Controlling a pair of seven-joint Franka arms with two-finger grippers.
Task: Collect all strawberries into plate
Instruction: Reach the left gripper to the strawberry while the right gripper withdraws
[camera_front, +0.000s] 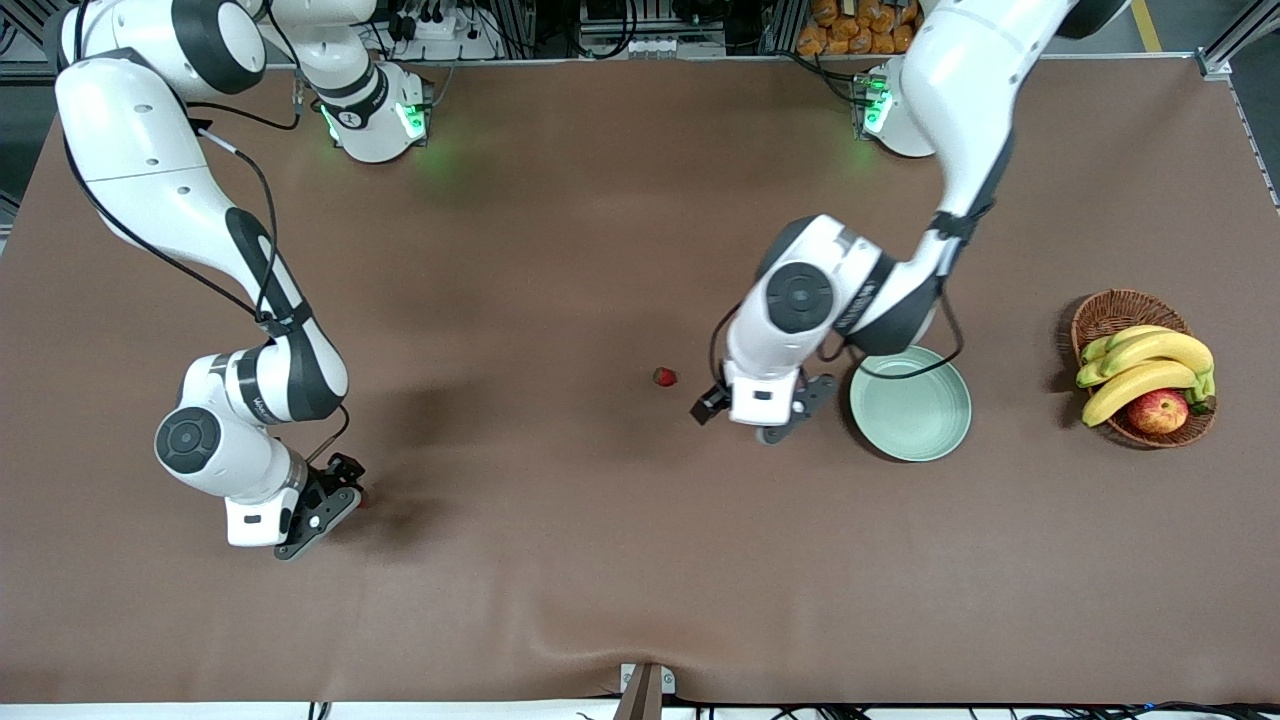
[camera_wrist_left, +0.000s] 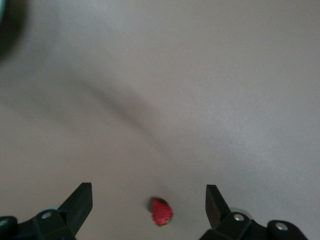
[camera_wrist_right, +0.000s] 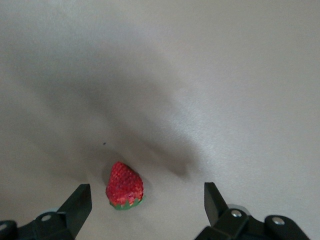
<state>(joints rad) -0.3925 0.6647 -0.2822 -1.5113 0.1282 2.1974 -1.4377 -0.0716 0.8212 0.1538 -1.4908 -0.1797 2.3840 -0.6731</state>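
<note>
Both arms (camera_front: 170, 190) are glossy white shells with black bands at the joints and round dark grey caps on the wrist joints. Bases (camera_front: 375, 115) glow green. Thin black cables run loosely along the forearms, clipped at the elbows, looping down to the wrists. Small dark lettering on the left arm's (camera_front: 960, 130) wrist band. White boxy flange blocks carry the black hands. Fingers (camera_wrist_left: 80, 200) are matte black, wedge-tipped, on black mounts with silver screws (camera_wrist_left: 235, 217).
</note>
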